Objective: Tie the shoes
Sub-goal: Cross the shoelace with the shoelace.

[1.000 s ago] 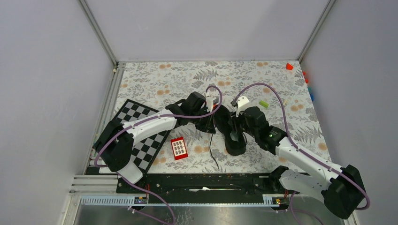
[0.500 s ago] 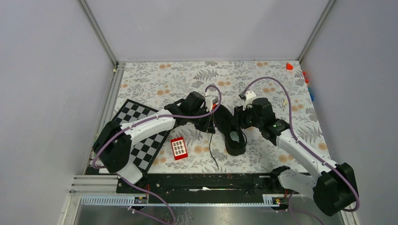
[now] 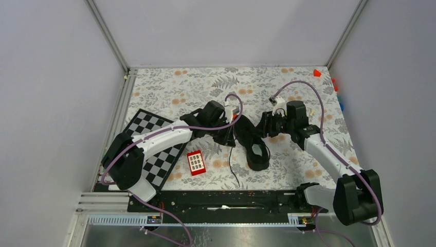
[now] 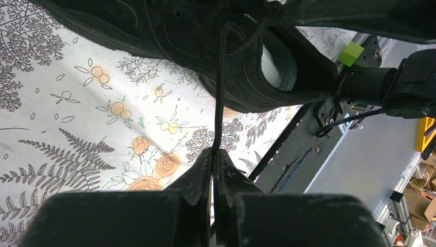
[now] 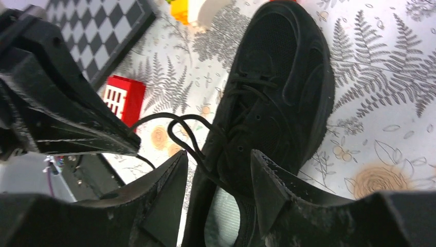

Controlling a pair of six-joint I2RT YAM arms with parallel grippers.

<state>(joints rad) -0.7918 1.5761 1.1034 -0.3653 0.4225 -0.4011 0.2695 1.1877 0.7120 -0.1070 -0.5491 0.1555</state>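
Note:
One black sneaker (image 3: 252, 145) lies on the flowered cloth, its pale insole toward the near edge. My left gripper (image 3: 229, 135) stands at its left side. In the left wrist view this gripper (image 4: 213, 152) is shut on a thin black lace (image 4: 219, 92) that runs in a slack curve up to the shoe (image 4: 257, 56). My right gripper (image 3: 265, 126) hovers at the shoe's right side. In the right wrist view it (image 5: 218, 157) is open above the shoe's collar (image 5: 277, 77). Lace loops (image 5: 180, 128) lie between its fingertips, unheld. A loose lace end (image 3: 234, 172) trails toward the near edge.
A checkerboard (image 3: 154, 146) lies at the left, with a red block (image 3: 196, 162) beside it. Small coloured blocks (image 3: 317, 72) sit at the back right corner. A green block (image 4: 352, 53) lies beyond the shoe. A black rail (image 3: 221, 200) runs along the near edge.
My right gripper has turned beside the shoe, and its jaws have opened wider. The left arm has held still on the lace.

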